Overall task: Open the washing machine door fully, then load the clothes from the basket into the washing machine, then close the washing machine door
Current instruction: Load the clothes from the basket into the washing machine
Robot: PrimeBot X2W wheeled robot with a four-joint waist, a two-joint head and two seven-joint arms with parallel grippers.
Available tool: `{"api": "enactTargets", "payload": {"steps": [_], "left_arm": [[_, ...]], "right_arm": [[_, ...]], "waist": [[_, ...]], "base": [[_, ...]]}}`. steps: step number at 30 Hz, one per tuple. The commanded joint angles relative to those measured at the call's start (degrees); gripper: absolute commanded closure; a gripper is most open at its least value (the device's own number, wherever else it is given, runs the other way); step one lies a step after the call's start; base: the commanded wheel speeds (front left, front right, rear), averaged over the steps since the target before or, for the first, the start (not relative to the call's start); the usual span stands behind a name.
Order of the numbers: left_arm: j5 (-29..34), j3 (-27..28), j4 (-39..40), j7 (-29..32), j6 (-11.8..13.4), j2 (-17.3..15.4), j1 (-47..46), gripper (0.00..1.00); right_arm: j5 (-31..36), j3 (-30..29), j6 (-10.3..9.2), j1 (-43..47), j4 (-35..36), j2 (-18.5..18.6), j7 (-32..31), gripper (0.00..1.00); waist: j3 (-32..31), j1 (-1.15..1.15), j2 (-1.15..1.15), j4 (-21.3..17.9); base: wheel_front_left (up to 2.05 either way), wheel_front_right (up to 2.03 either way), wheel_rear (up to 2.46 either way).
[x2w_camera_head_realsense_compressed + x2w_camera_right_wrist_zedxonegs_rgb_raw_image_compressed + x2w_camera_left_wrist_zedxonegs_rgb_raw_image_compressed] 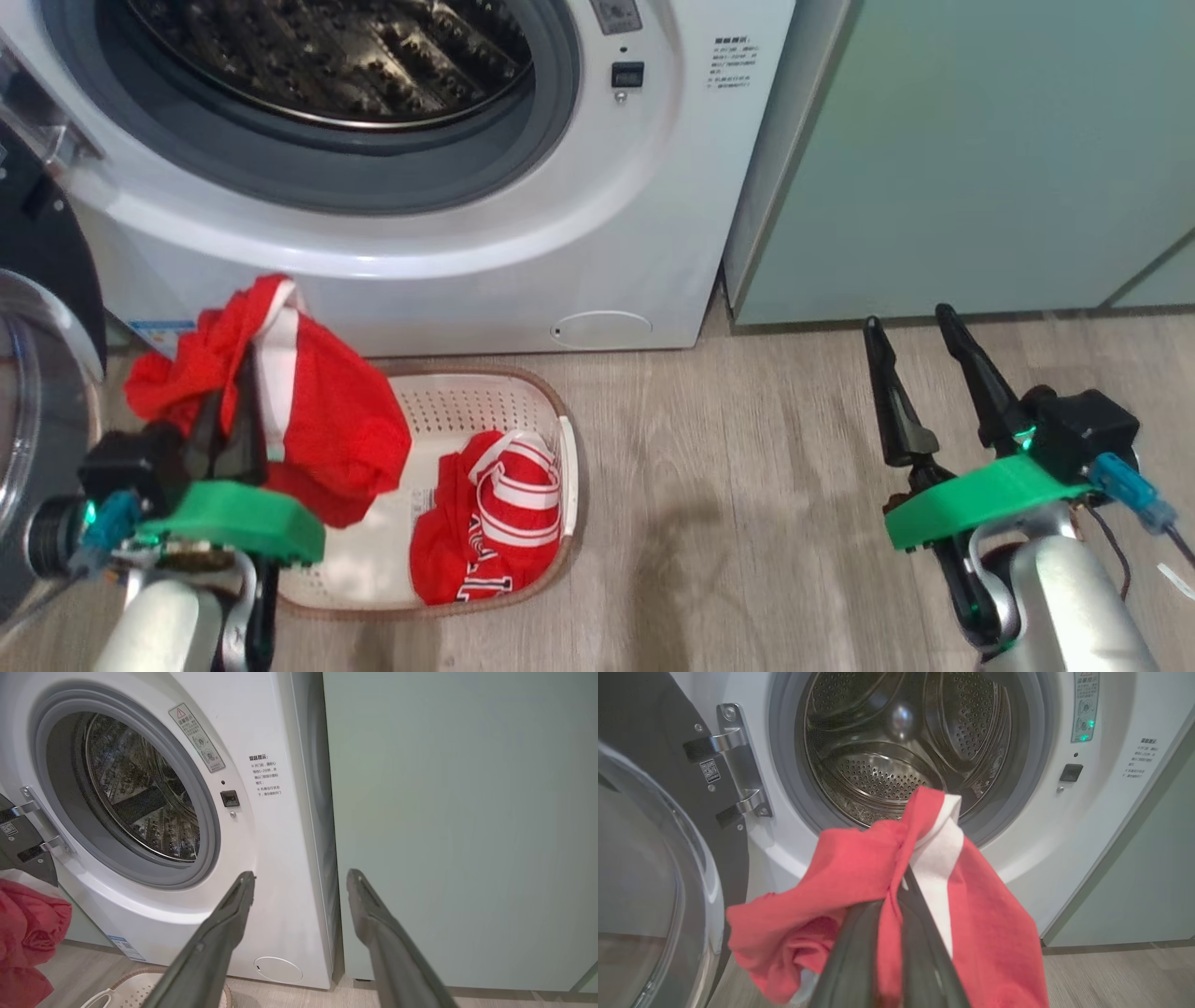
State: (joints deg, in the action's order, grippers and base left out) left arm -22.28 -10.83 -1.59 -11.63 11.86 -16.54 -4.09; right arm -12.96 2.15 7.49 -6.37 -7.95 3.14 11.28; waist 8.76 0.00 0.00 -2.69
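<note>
1. Holding a red garment [327, 420] with a broad white stripe, the left gripper [233, 411] is clenched on a bunched fold, its two dark fingers pressed together with fabric pinched between them. Cloth drapes off both sides of the fingers and hangs clear of the floor [747, 467].
2. The held piece hangs above the left end of the basket [467, 406], in front of the washing machine [448, 289]. In the head view it sits against the machine's lower front panel, below the grey gasket [551, 121]. In the left wrist view its top fold overlaps the gasket's lower lip.
3. A second red garment [485, 532], with white stripes and white lettering, lies crumpled on the basket bottom in the right half.
4. The basket stands on the wood floor just in front of the machine, its far rim close to the base panel. The small round flap [600, 329] sits low on the panel just beyond that rim.
5. The washing machine door [47, 261] stands swung open on the machine's left side, hung on a metal hinge [738, 765]. Its black ring and clear glass bowl run along the left edge of the head view.
6. The steel drum [345, 56] is exposed, perforated and shiny.
7. The right gripper [907, 317] is released, with fingers spread wide and nothing between them. It hovers over bare floor, well apart from the basket. Its fingers point toward the seam between the machine and the pale green cabinet [980, 159].
</note>
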Motion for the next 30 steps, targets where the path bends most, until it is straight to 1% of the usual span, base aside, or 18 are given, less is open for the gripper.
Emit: {"api": "enactTargets", "payload": {"steps": [1, 7, 10, 16, 23, 30], "left_arm": [[-0.08, 2.37, 1.46, -0.01, 0.44, -1.69, -4.28, 1.00], [-0.72, 2.05, -1.60, 0.15, -0.87, -1.52, -10.96, 1.00], [-1.77, 2.37, -4.07, 0.32, -1.99, -1.55, -14.86, 1.00], [-2.13, 1.79, -10.08, 2.24, -4.81, -3.15, -24.89, 1.00], [-3.27, 1.76, -18.93, 7.72, -7.67, -5.54, -38.42, 1.00], [-3.66, 1.20, -29.45, 15.20, -9.13, -7.87, -51.20, 1.00]], "right_arm": [[-0.35, 1.47, 0.00, -1.98, 2.30, -0.26, 0.36, 0.00], [-0.81, 2.27, 0.00, -3.59, 3.13, -0.26, 0.32, 0.00], [-1.22, 3.56, 0.00, -4.93, 3.15, -0.26, 0.57, 0.00], [-2.87, 5.92, 0.00, -7.78, 2.65, -0.26, 1.88, 0.00], [-4.64, 8.57, 0.00, -10.89, 1.32, -0.26, 3.25, 0.00], [-6.90, 10.65, 0.00, -13.25, 0.93, -0.26, 3.68, 0.00]], "waist": [[0.99, 0.00, 0.00, -0.06], [5.36, 0.00, 0.00, -0.84], [8.02, 0.00, 0.00, -2.29], [13.98, 0.00, 0.00, -5.43], [19.44, 0.00, 0.00, -9.30], [23.41, 0.00, 0.00, -12.51]], "base": [[0.00, 0.00, 0.00], [0.00, 0.00, 0.00], [0.00, 0.00, 0.00], [0.00, 0.00, 0.00], [0.00, 0.00, 0.00], [0.00, 0.00, 0.00]]}}
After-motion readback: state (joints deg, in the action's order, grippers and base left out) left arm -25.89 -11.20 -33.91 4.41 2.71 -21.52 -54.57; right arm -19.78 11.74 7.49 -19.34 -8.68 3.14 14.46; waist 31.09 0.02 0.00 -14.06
